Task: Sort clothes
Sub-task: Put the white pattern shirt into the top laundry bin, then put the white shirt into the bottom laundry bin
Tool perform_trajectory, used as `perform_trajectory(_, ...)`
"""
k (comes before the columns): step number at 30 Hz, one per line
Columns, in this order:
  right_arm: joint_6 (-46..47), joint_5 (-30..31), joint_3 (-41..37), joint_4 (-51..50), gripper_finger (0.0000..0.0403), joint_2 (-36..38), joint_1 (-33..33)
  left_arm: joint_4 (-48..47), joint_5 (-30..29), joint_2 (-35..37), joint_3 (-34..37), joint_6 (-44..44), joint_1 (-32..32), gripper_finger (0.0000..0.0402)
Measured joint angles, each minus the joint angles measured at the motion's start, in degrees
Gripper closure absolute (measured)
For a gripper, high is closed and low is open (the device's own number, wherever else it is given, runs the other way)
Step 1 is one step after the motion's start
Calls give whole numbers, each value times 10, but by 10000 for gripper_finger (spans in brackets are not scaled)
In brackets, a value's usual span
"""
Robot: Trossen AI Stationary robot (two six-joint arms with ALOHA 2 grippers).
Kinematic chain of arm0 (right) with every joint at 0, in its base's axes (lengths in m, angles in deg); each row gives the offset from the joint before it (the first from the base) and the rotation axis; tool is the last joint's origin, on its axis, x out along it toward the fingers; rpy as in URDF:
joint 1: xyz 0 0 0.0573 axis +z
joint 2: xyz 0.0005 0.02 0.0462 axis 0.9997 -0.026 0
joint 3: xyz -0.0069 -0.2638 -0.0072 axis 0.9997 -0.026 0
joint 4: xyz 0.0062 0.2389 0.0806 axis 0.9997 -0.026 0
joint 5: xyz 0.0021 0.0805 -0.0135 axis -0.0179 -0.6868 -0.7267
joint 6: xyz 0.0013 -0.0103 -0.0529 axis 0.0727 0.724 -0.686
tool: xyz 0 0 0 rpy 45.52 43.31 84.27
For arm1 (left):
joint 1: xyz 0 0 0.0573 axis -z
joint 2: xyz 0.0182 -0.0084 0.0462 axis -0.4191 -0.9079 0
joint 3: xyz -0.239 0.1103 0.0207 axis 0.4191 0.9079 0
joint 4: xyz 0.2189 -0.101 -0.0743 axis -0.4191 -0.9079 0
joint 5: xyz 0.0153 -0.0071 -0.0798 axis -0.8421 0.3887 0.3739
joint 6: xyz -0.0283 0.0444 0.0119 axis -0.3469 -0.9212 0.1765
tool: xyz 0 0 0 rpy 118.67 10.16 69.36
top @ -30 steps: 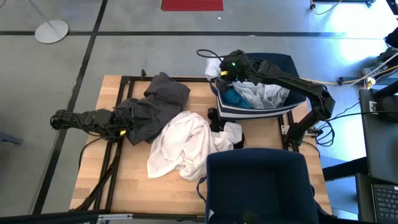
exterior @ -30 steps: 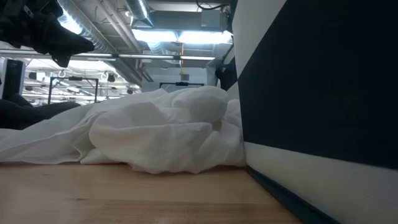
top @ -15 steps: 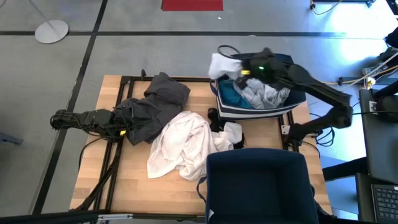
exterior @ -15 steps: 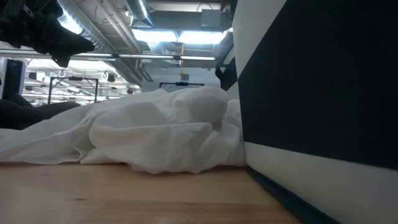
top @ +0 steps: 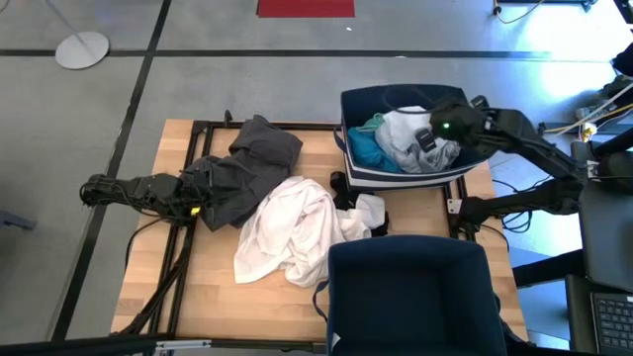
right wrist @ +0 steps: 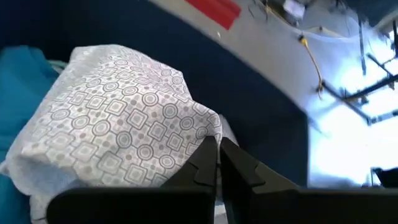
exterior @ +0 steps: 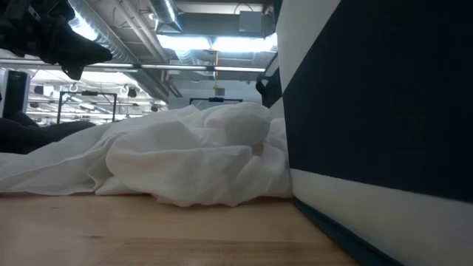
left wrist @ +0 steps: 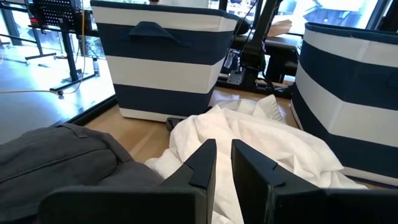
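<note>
My right gripper (top: pixel 432 138) hangs over the far navy-and-white bin (top: pixel 396 176), shut on a white patterned garment (top: pixel 404 127) that lies on a turquoise garment (top: pixel 368 146) and pale grey cloth (top: pixel 443 154) inside it. A large white garment (top: pixel 292 227) lies crumpled mid-table. A dark grey garment (top: pixel 247 163) lies at the left, partly under my left arm. My left gripper (top: pixel 205 205) rests low beside it, shut and empty, pointing at the white garment (left wrist: pixel 261 137). My right gripper pinches an edge of the white patterned garment (right wrist: pixel 205 127) between its two fingertips (right wrist: pixel 207 149), coming slanting down from the table's right. The rest of the garment (right wrist: pixel 118 106) lies slack on the clothes in the bin.
A second navy bin (top: pixel 406 287) stands at the table's near edge, filling the right of the low view (exterior: pixel 377 103). A black piece of cloth (top: pixel 341 190) lies between the two bins. Black cables (top: pixel 168 277) run along the table's left side.
My right gripper has carried the white patterned garment from the far bin's far left corner toward the table's right edge, across the bin. The garment, held up clear of the rim before, now lies on the clothes inside the bin.
</note>
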Motion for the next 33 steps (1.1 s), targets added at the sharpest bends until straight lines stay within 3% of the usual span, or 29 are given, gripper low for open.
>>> perform_trajectory(9,32,-31,-136,87,386,-5,-10,0,-7,0,0,0,0,361)
perform_trajectory(14,39,-67,-147,97,352,-8,-34,0,-8,0,0,4,0,361)
perform_trajectory(18,33,-118,-127,94,292,-8,-50,-1,-8,0,0,4,0,361)
perform_trajectory(26,18,-160,-17,96,165,-8,-52,-1,-8,0,0,4,0,361)
perform_trajectory(33,34,-258,30,172,128,-12,-27,-1,-8,0,0,4,0,361)
